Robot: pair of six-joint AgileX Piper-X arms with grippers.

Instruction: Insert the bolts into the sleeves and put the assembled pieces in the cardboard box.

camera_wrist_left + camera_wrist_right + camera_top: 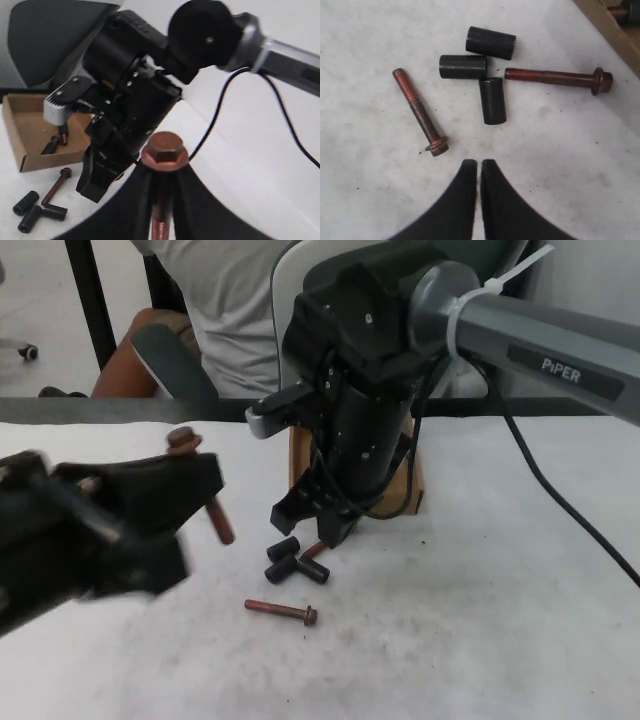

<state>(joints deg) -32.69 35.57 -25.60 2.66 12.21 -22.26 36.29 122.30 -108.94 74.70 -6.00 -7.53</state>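
1. Held bolt: a copper-coloured bolt with a six-sided flanged head is clamped by the left gripper. The shank is pinched between the two black fingers and the head sits just above them.
2. In the high view, the held bolt is seen tilted and raised above the white bench, off to one side of the other pieces.
3. Three short black sleeves are laid on their sides on the bench, bunched closely together.
4. Two loose bolts are laid flat on the bench. One has its threaded tip just beside the sleeves. The other is placed on the opposite side of the bunch, a little apart.
5. The right gripper is held over the bench near the sleeves. Its two fingers are pressed almost together and nothing is held between them.
6. The cardboard box is set on the bench behind the sleeves, partly hidden by the right arm. Dark and copper-coloured parts are seen inside it. Whether they are joined cannot be told.
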